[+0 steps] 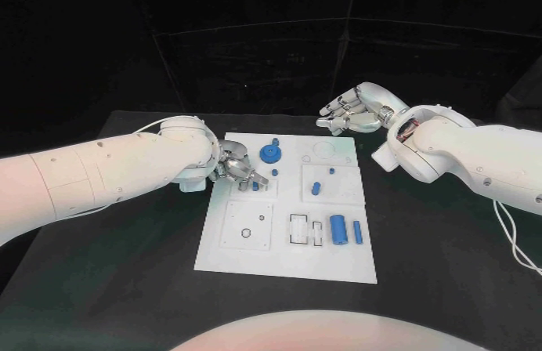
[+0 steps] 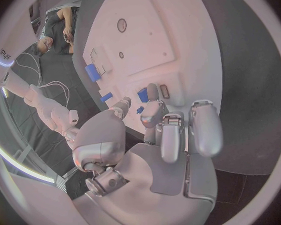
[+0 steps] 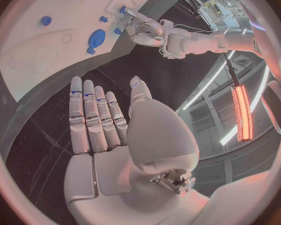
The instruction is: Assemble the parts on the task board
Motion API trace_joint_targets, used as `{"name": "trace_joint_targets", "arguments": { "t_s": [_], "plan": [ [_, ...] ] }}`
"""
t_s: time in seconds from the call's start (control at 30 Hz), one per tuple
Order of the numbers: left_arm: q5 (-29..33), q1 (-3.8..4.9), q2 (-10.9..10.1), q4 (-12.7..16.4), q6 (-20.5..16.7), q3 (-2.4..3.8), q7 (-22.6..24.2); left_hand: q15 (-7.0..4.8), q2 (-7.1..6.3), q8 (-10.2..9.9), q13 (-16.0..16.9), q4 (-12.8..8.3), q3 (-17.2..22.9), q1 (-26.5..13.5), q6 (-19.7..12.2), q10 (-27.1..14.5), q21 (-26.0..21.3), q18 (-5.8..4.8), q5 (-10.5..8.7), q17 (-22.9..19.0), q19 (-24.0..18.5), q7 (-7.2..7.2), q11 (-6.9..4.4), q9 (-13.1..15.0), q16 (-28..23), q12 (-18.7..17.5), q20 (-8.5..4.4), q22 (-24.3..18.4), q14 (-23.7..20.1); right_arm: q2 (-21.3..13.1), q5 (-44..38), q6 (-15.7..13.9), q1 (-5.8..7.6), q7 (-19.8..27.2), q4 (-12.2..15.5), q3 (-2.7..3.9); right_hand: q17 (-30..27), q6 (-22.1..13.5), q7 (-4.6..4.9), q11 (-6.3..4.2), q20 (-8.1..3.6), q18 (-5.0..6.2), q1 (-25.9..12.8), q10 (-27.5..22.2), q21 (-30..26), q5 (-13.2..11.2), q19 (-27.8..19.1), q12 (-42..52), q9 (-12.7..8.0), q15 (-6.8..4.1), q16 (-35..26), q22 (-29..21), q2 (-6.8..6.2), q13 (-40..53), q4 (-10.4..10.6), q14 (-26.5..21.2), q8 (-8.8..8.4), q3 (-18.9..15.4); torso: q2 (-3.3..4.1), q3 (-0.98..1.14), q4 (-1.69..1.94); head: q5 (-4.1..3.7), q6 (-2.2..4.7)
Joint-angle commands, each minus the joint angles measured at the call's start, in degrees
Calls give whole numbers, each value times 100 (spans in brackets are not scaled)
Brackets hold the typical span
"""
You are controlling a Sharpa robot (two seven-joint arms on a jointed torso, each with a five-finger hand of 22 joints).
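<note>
One task board (image 1: 288, 261); at least eight blue parts (image 1: 339, 228); two hands (image 1: 352, 114).

Black table (image 1: 124, 288) under everything, bare surface from 3 through 6 to 9 o'clock; dark backdrop (image 1: 271, 45) at 12.

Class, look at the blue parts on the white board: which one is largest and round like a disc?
The blue disc part near the board's far edge, beside the left robot hand; the others are small pegs or cylinders.

task board (image 1: 243, 257) mid-table; parts (image 1: 339, 229) on it; left robot hand (image 1: 237, 169) over left edge.
</note>
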Motion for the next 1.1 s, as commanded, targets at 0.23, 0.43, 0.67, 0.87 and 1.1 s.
{"name": "trace_joint_targets", "arguments": {
  "t_s": [0.23, 0.43, 0.67, 0.87, 1.1],
  "plan": [
    [-35, 202, -197, 163, 128, 324, -23, 46, 34, -173, -659, 25, -445, 467, -451, -464, -264, -17, -18, 1509, -57, 142, 128, -33, 37, -576, 17, -294, 593, 40, 121, 7, 10, 48, -45, 3, -14, -17, 47, 13, 28, 26, -51, -30, -45, 5, -5, -42, -6, 5, -20, -5, -8, -6, 3, -62, -21, -42, -5, 1, 0, 13, 47],
    [-35, 339, -165, -77, 450, 425, -28, 134, 150, -404, -714, 25, -644, 779, -744, -532, -329, -10, -15, 1509, -77, 270, 237, -131, 37, -612, 88, -353, 593, 62, 133, 10, 9, 56, -80, 3, -14, -17, 47, 13, 28, 26, -51, -30, -45, 5, -5, -42, -6, 5, -20, -5, -8, -6, 3, -62, -21, -42, -1, 3, -8, 20, 69],
    [-65, 393, 198, -857, 795, 442, -37, 191, 298, -524, -702, 49, -793, 986, -806, -547, -338, -8, -16, 1509, -72, 331, 296, -191, 37, -582, 146, -349, 593, 81, 137, 14, 9, 59, -93, 3, -20, -18, 48, 14, 30, 26, -55, -32, -51, 8, -5, -44, -6, 6, -20, -5, -1, -6, 6, -65, -22, -41, 12, 0, -13, 40, 87],
    [-228, 346, 475, -1377, 846, 424, -28, 196, 323, -535, -709, 61, -835, 1017, -798, -555, -339, -7, -17, 1509, -70, 335, 301, -198, 37, -582, 155, -346, 593, 92, 137, 17, 9, 61, -96, 3, -26, -19, 49, 15, 31, 27, -51, -33, -57, 16, -4, -45, -5, 6, -19, -4, 10, -5, 5, -66, -23, -36, 11, 3, -11, 43, 74],
    [-291, 245, 677, -1789, 853, 406, -23, 200, 359, -543, -700, 67, -875, 1067, -782, -555, -327, -8, -16, 1509, -64, 336, 303, -203, 37, -569, 163, -327, 593, 104, 138, 17, 8, 65, -99, 3, -32, -19, 49, 15, 32, 27, -43, -34, -64, 25, -2, -46, -5, 7, -17, -4, 20, -5, 1, -68, -23, -30, 13, 0, -11, 46, 70]
  ]
}}
